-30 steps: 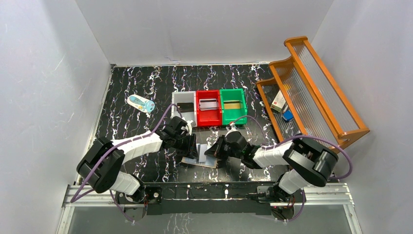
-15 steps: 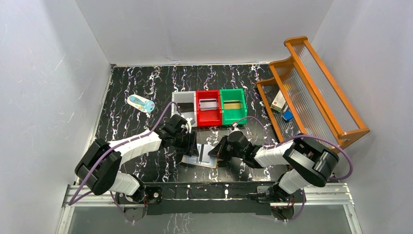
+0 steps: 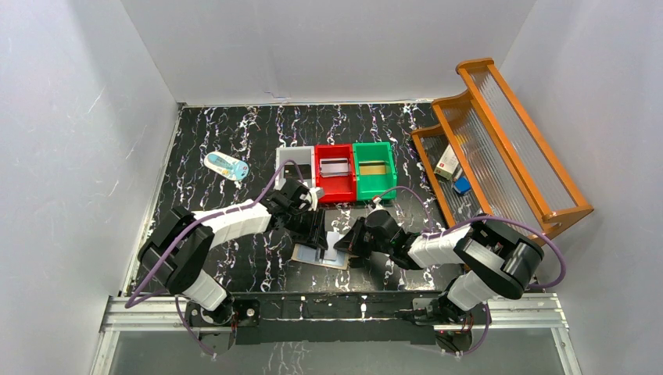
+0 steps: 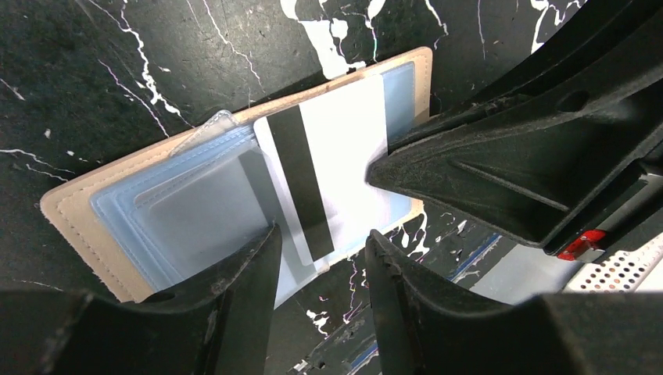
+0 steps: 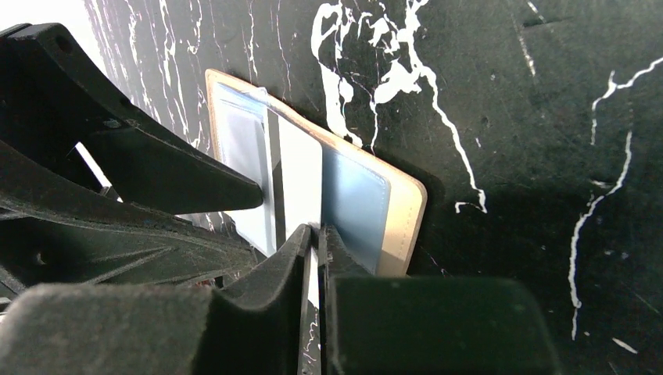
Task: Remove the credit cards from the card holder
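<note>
Slippage threatens: right gripper nips just the edge of the white, black-striped plastic card while left gripper, jaws half-spread, grips nothing, so the open beige leather card holder, lower centre overhead, may drag along.

Both arms are stretched low and turned inward, so the two wrists nearly meet in the middle. The left gripper points down with its fingers clearly apart and holds nothing. The right gripper is tilted about halfway to level, its jaws nearly together, pinching the edge of the credit card.
</note>
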### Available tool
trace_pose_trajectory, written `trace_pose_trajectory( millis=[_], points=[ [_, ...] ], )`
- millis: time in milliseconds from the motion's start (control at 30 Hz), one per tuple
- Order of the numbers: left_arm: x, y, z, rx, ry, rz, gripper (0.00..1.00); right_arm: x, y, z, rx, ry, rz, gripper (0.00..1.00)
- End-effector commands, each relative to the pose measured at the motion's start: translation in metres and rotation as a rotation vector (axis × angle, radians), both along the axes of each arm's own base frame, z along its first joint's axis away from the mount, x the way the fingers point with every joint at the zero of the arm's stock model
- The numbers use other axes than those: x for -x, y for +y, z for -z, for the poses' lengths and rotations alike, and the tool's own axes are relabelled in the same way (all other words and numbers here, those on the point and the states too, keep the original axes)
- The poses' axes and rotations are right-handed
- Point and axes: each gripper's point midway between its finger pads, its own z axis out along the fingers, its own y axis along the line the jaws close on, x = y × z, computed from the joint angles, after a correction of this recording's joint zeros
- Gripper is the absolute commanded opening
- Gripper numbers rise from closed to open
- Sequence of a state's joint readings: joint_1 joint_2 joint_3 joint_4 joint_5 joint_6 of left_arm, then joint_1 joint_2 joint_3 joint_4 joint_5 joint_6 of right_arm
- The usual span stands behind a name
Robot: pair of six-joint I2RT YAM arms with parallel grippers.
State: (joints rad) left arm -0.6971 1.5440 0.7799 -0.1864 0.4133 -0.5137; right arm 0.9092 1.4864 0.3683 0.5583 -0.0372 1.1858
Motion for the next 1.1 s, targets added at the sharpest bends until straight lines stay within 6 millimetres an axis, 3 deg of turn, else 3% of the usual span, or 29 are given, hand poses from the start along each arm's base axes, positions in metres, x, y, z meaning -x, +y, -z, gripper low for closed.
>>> trace_pose_trajectory(
  millis=[0, 267, 433, 567, 733, 900, 1067],
  points=[
    [0.009, 0.008, 0.010, -0.047, 0.018, 0.015, 0.43, -0.003, -0.001, 0.000, -0.011, -0.009, 0.006, 0.16],
    [0.023, 0.018, 0.028, -0.087, 0.076, 0.037, 0.32, 0.002, 0.001, -0.001, -0.084, 0.002, 0.001, 0.28],
    [0.024, 0.021, 0.030, -0.094, 0.072, 0.036, 0.30, 0.002, 0.011, -0.008, -0.162, -0.002, -0.013, 0.30],
    [0.023, 0.022, 0.030, -0.101, 0.065, 0.035, 0.29, 0.004, 0.017, -0.013, -0.207, 0.000, -0.029, 0.24],
    [0.021, 0.025, 0.028, -0.115, 0.052, 0.020, 0.28, 0.003, 0.009, -0.012, -0.198, -0.006, 0.004, 0.16],
    [0.019, 0.026, 0.021, -0.115, 0.029, 0.003, 0.29, 0.000, 0.000, -0.009, -0.137, -0.024, 0.024, 0.02],
    [0.010, 0.029, 0.008, -0.112, -0.040, -0.027, 0.30, -0.002, -0.007, -0.015, -0.098, -0.067, 0.028, 0.00]
  ],
)
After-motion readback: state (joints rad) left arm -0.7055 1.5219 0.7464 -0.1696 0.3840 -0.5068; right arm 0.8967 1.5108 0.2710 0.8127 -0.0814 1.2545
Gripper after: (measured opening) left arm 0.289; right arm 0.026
